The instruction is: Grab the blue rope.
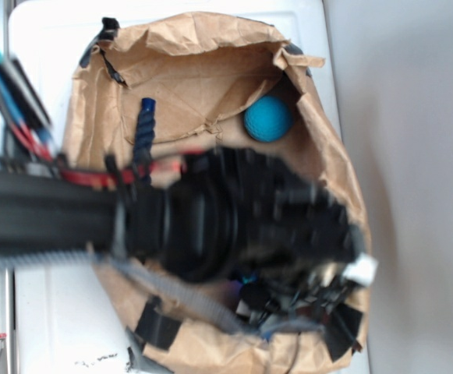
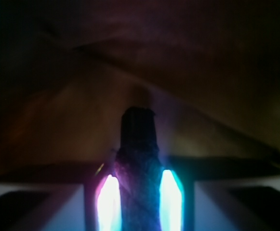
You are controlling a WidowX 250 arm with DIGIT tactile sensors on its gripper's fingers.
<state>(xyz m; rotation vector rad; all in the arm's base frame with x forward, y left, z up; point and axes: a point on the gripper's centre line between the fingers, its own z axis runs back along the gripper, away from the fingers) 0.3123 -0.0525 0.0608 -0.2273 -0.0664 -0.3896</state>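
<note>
In the wrist view the blue rope [image 2: 140, 163], dark and twisted, runs up between my two glowing pads [image 2: 108, 202] and fills the whole gap. Its dark end sticks out just past them over brown paper. My gripper [image 2: 140, 190] is shut on the rope. In the exterior view another stretch of the blue rope [image 1: 143, 132], with a brighter blue cap at its tip, lies on the paper at the left and disappears under my black arm [image 1: 210, 218]. The arm hides the fingertips in that view.
Crumpled brown paper [image 1: 203, 70] lines a bin and rises as walls all round. A round teal-blue ball [image 1: 268, 118] rests at the back right. Cables and black straps [image 1: 160, 323] hang near the front edge. A white surface [image 1: 54, 312] lies outside.
</note>
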